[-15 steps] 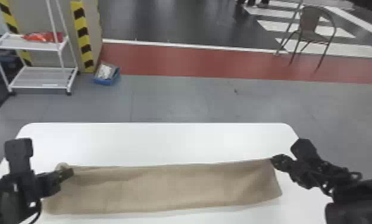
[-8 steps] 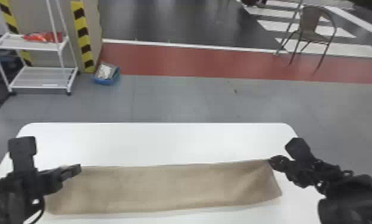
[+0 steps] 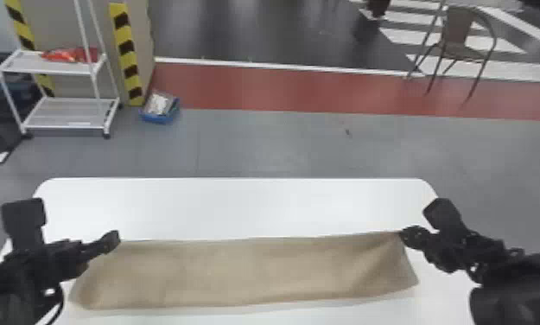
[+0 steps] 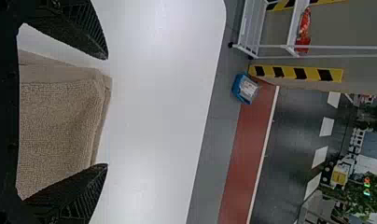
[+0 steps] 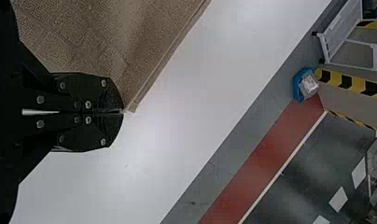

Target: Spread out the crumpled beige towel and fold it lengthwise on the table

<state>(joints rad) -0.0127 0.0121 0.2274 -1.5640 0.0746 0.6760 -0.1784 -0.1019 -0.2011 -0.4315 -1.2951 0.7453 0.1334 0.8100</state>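
The towel [image 3: 238, 272] is lying on the worktop [image 3: 238, 207] toward six o'clock. Beyond, a rack [image 3: 65, 116] is standing at eleven, a chair [image 3: 456, 30] at one.

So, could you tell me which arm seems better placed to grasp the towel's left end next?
The left, I'd say: its gripper is open near that end of the towel, while the right gripper is closed at the far right corner.

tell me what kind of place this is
Probably a robotics lab or an industrial test hall: yellow-and-black hazard tape edges a panel, crosswalk-like white stripes mark the dark floor, and a white shelf rack stands nearby.
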